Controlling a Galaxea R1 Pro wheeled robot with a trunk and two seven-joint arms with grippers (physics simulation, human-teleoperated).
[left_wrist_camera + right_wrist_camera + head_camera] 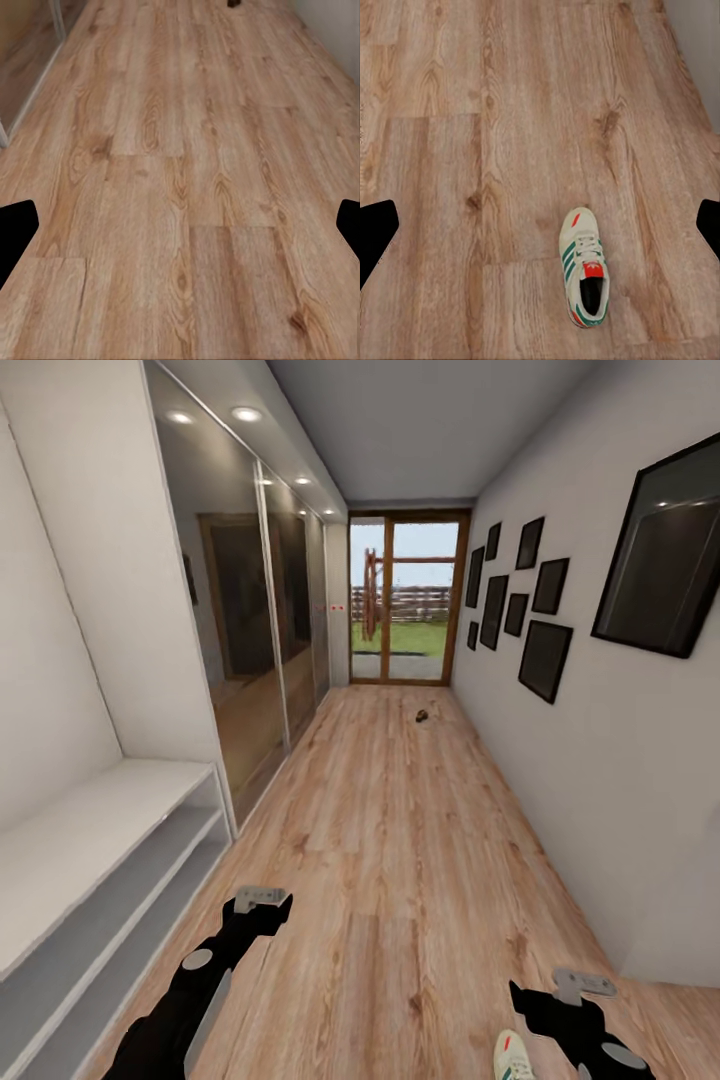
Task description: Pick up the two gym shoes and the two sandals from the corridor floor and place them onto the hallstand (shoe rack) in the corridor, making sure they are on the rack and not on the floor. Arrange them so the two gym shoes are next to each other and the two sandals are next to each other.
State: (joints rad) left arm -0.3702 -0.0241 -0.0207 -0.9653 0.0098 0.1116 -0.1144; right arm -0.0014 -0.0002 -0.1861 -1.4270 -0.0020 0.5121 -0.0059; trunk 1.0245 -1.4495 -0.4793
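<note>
Although both arms hang low over the light brown wood-grain plank corridor floor (400,840), neither is holding anything: the black right pincer (572,1000) shows its finger tips spread wide at the edges of its wrist view with bare planks between them, so it reads as released, and the black left pincer (262,908) looks the same, its tips wide apart over empty flooring. Nearest to the right pincer, just below and inboard of it, lies one cream-white lace-up gym shoe with teal-green side stripes and a red-orange tongue patch (583,268), resting upright on its sole. Judging by its build, it should be light, with a soft upper that gives under pressure and a firmer sole; pinching across the padded collar or the heel counter looks the surest hold, since the toe is rounded and may slip. Beside the left pincer, on its outer side, stands the pale grey-white hallstand with a long low bench top over two open shelf tiers (110,830); the top and both tiers carry nothing. Far ahead of both pincers, near the glazed door, a small dark brown shape (422,715) sits on the floor, probably a sandal, though too small to tell.
</note>
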